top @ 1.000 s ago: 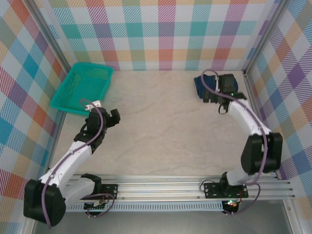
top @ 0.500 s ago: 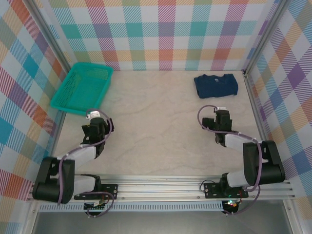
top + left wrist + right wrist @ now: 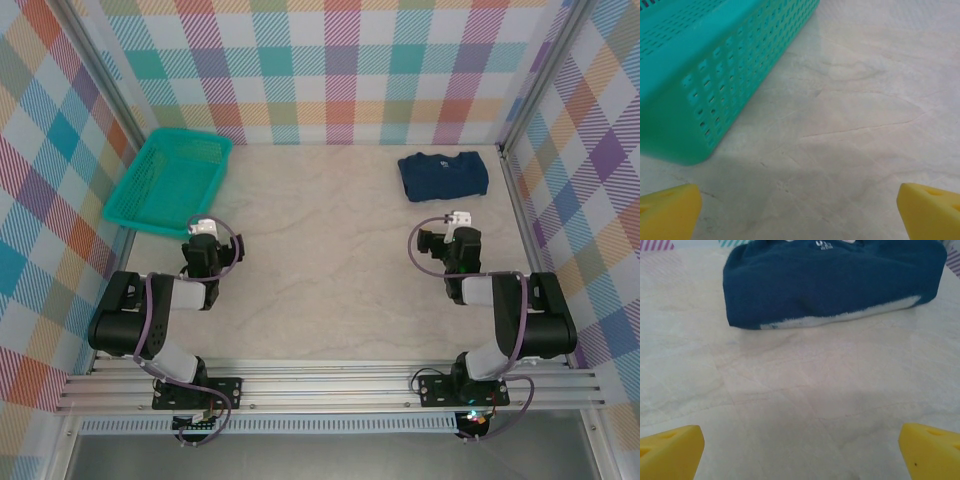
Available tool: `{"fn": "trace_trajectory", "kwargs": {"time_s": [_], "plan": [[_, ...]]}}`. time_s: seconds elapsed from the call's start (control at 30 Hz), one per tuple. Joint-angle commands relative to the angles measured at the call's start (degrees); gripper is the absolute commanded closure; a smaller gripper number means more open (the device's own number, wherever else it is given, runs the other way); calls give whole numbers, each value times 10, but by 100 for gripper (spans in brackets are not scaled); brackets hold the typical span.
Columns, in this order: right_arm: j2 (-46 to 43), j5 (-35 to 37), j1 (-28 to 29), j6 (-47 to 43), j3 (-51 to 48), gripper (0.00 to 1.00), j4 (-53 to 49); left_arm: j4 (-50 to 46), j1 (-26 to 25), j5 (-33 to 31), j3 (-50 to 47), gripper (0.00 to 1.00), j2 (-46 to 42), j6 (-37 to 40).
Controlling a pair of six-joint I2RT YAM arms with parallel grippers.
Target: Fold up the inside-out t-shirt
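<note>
My left fingers (image 3: 667, 212) and right fingers (image 3: 670, 450) stand spread, empty; a low sweep over the counter (image 3: 330, 260) could snag the hem of the folded t-shirt (image 3: 830, 282), undoing it.

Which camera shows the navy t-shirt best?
Top external: the whole t-shirt lies in frame, a folded bundle at the far right of the table. Right wrist shows its near edge close up, the far side cropped.
</note>
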Motion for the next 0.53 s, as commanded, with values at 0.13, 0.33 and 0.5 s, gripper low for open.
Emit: {"fn": "trace_trajectory", "kwargs": {"time_s": [0.13,0.33,0.5], "plan": [[4,-26,-3,5,-6,0,53,35,4,14,-1,0,1,12],[5,-26,-3,5,-5,0,52,35,2,13,0,0,2,13],[4,-27,-4,6,-6,0,51,34,0,10,0,0,2,15]]}}
